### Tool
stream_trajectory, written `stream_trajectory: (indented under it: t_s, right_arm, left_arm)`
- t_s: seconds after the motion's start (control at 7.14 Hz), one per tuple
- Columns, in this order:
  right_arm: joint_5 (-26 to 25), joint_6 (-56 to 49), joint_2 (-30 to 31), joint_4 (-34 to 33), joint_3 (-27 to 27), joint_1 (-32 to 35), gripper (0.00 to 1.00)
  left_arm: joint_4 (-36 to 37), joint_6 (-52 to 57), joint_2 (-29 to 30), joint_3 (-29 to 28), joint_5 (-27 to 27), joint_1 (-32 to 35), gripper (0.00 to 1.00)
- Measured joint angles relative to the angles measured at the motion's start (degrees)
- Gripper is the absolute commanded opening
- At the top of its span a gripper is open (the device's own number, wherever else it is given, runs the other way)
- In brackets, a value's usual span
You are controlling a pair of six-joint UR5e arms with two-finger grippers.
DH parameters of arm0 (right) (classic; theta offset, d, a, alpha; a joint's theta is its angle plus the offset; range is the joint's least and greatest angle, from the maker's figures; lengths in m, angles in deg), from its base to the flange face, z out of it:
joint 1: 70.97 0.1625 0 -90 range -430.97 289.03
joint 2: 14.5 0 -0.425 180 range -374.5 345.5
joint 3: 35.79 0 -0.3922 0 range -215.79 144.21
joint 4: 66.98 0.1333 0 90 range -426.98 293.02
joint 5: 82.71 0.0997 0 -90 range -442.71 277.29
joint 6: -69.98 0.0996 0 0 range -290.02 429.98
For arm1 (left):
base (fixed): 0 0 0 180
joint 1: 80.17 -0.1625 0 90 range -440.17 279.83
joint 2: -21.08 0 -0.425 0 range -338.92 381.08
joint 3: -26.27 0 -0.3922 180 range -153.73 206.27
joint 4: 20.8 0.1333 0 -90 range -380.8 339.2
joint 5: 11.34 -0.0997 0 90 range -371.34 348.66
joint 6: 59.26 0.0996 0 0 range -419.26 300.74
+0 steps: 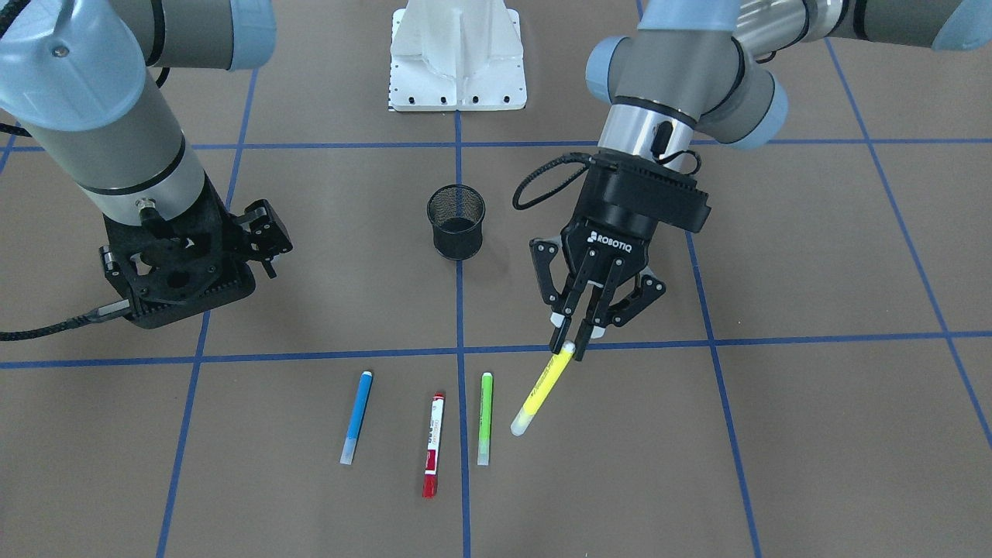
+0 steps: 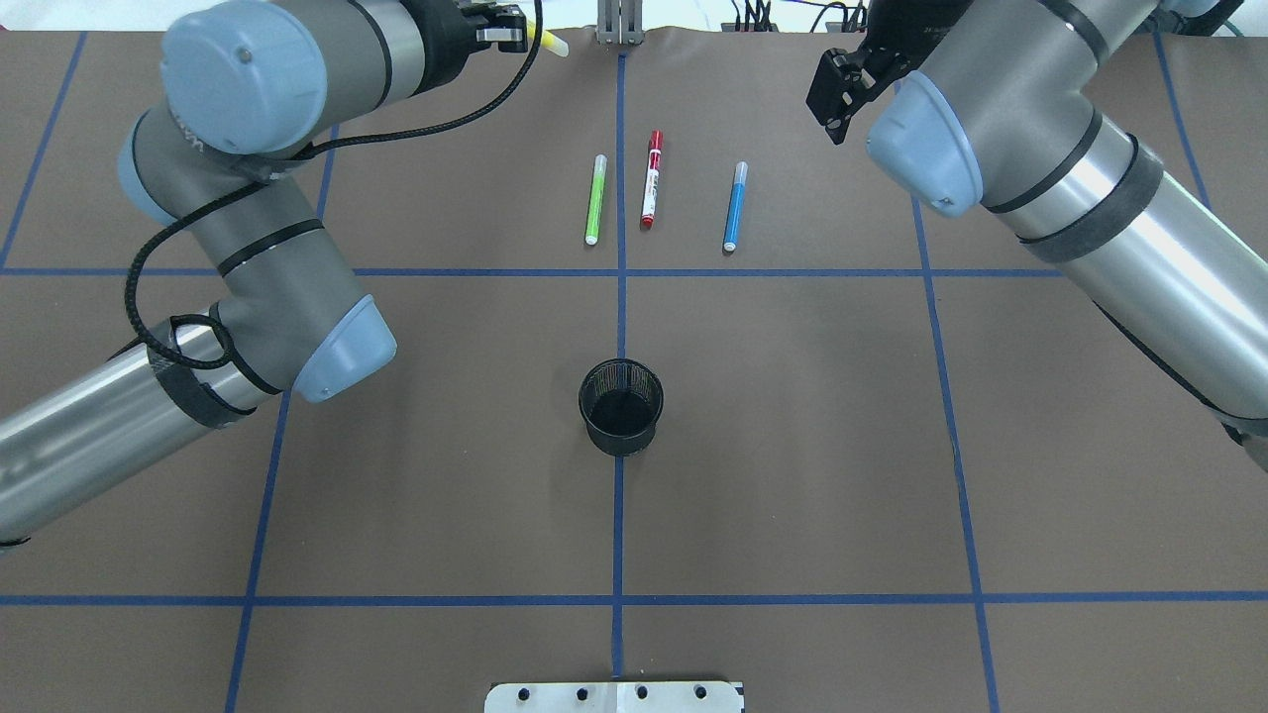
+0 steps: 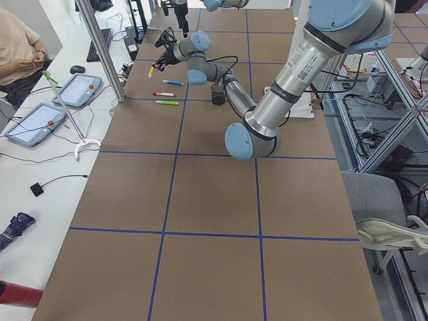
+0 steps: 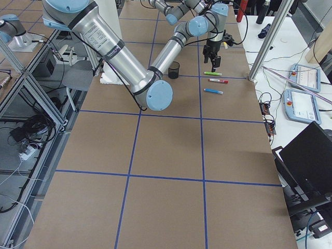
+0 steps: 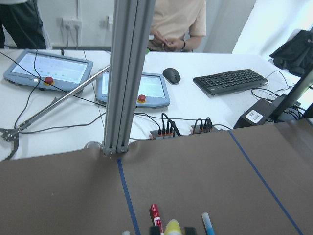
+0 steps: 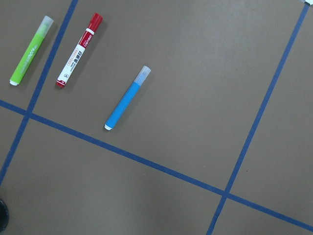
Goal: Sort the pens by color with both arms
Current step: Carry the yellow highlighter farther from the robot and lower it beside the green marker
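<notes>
Yellow pen (image 1: 542, 391) slants from left tool (image 1: 570, 346), probably downward.

Smooth plastic yellow pen (image 1: 542, 389); matt table (image 1: 814, 449).

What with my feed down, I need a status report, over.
Left fingers shut on end of slim yellow marker. Right fingers hold nothing, opening unclear. Blue marker, white-and-red marker, green marker lie in row. Black mesh cup stands clear.
</notes>
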Motion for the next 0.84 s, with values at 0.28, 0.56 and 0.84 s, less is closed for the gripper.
stream_trajectory:
  t_s: [0.28, 0.56, 0.84]
  right_arm:
    - [0.00, 0.05, 0.03, 0.04, 0.03, -0.02, 1.00]
    - [0.00, 0.13, 0.03, 0.05, 0.02, -0.07, 1.00]
    - [-0.02, 0.16, 0.09, 0.02, 0.02, -0.06, 1.00]
  left_arm:
    - [-6.41, 0.51, 0.11, -8.00, -3.11, -0.58, 0.00]
    - [-14.22, 0.74, 0.94, -17.10, -7.56, -3.28, 0.00]
    - [-16.60, 0.71, 1.13, -20.85, -12.29, -7.37, 0.09]
